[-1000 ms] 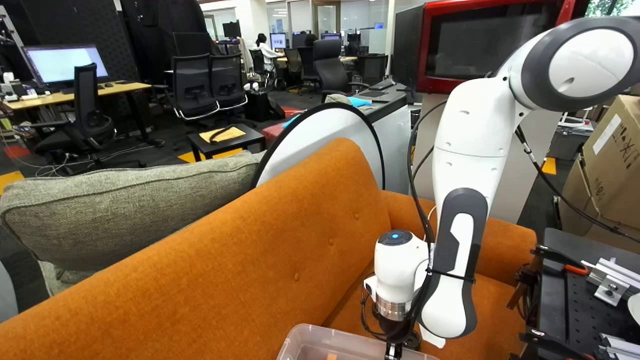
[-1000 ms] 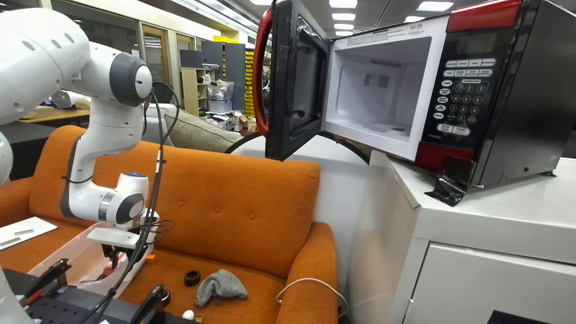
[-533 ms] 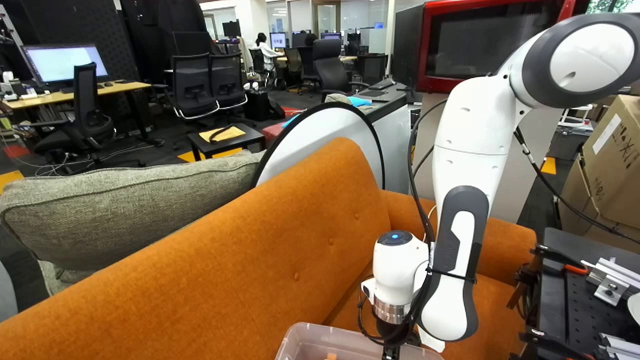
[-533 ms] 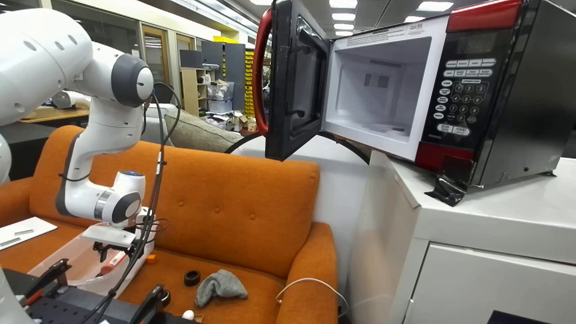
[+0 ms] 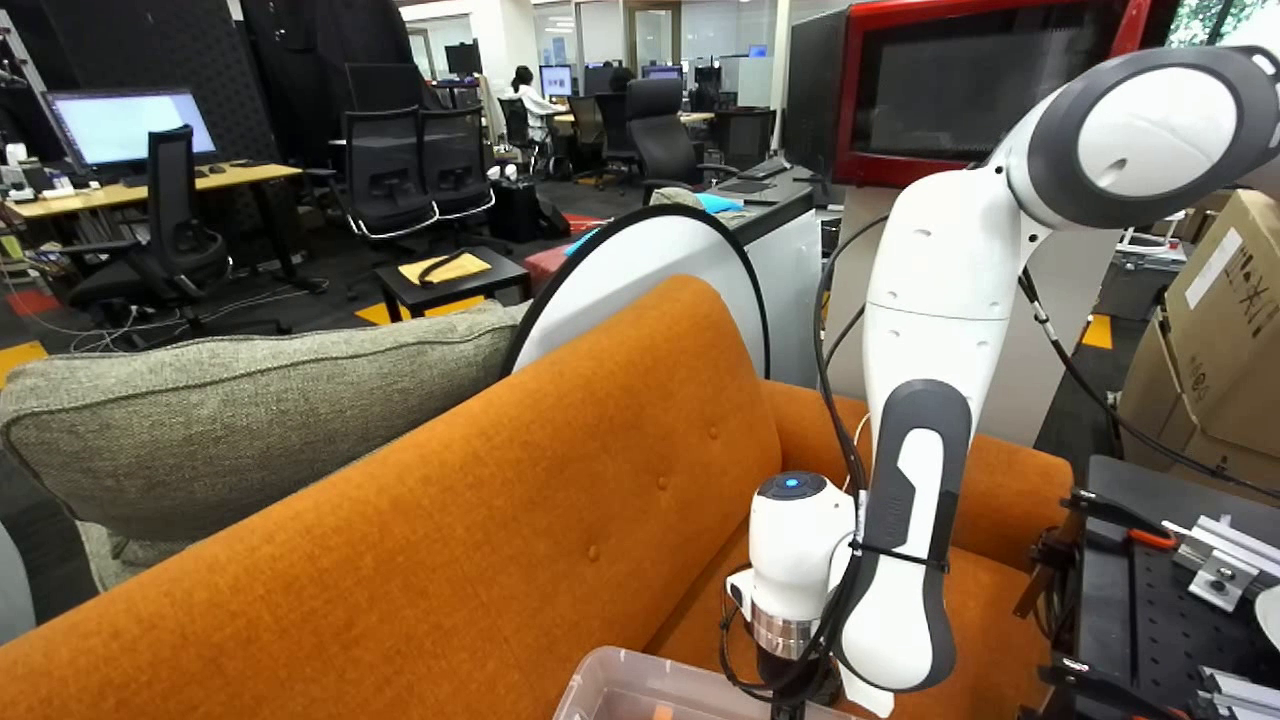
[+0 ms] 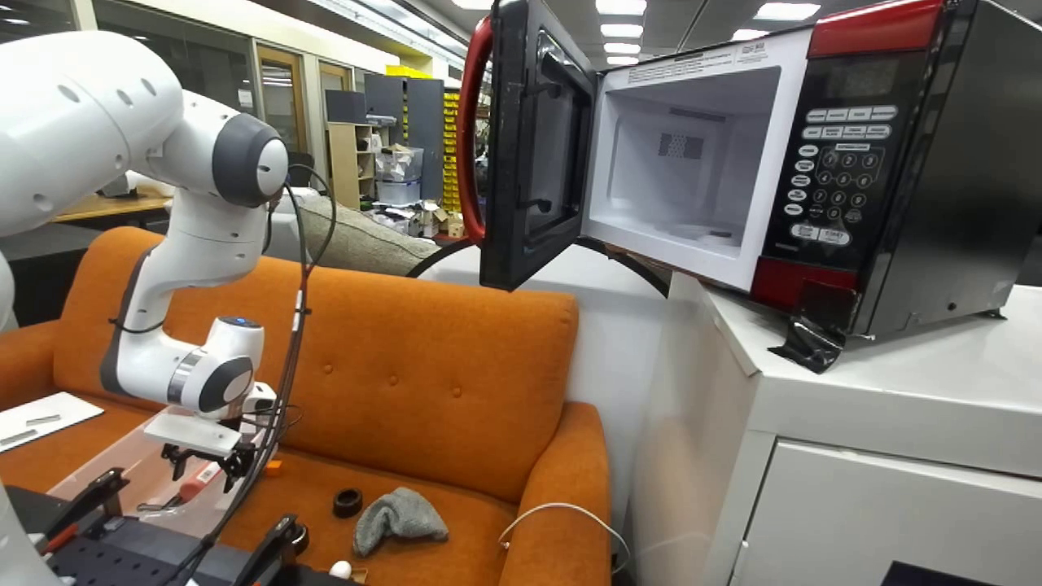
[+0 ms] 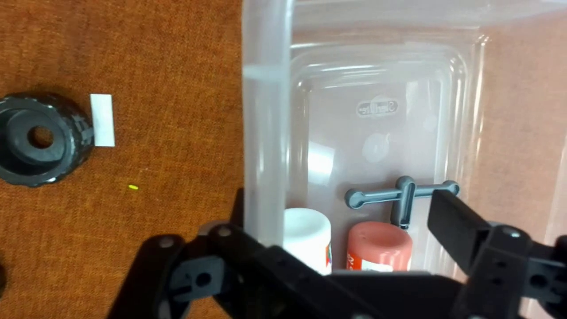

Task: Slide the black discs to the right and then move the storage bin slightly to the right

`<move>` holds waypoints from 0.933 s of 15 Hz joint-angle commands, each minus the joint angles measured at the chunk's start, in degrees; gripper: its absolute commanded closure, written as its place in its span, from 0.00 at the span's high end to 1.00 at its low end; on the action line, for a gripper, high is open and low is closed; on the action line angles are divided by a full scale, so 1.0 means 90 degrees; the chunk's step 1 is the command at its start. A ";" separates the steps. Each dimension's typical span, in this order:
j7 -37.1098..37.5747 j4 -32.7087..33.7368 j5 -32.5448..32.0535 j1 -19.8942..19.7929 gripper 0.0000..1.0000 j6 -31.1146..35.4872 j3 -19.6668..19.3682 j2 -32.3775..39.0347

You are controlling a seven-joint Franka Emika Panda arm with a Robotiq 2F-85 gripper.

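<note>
The clear storage bin stands on the orange sofa and shows in both exterior views, cut off at the bottom in an exterior view. My gripper is spread wide over one side wall of it. The left finger is partly behind the rim, apparently outside the bin; the right finger is over the inside. Nothing is gripped. On the sofa left of the bin in the wrist view lies a black disc. An exterior view shows a black disc near the cloth and a dark round thing partly hidden by a clamp.
Inside the bin are a white jar, a red-capped jar and a grey cross-shaped piece. A grey cloth, an orange block and a white board lie on the sofa. Black clamps stick up in front.
The fingers have spread from partly closed to wide open. The arm rose slightly, then came back down near the bin wall. The disc and cloth stay where they were.
</note>
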 commanded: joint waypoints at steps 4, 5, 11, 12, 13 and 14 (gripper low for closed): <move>-0.0691 0.0407 0.0019 -0.0664 1.00 -0.0083 0.0711 0.0591; -0.0802 0.0525 0.0005 -0.0761 1.00 -0.0102 0.0804 0.0732; -0.0889 0.0643 -0.0011 -0.0850 1.00 -0.0109 0.0881 0.0857; -0.0889 0.0643 -0.0011 -0.0850 1.00 -0.0109 0.0881 0.0857; -0.0889 0.0643 -0.0011 -0.0851 1.00 -0.0109 0.0881 0.0857; -0.0889 0.0643 -0.0011 -0.0851 1.00 -0.0109 0.0881 0.0857</move>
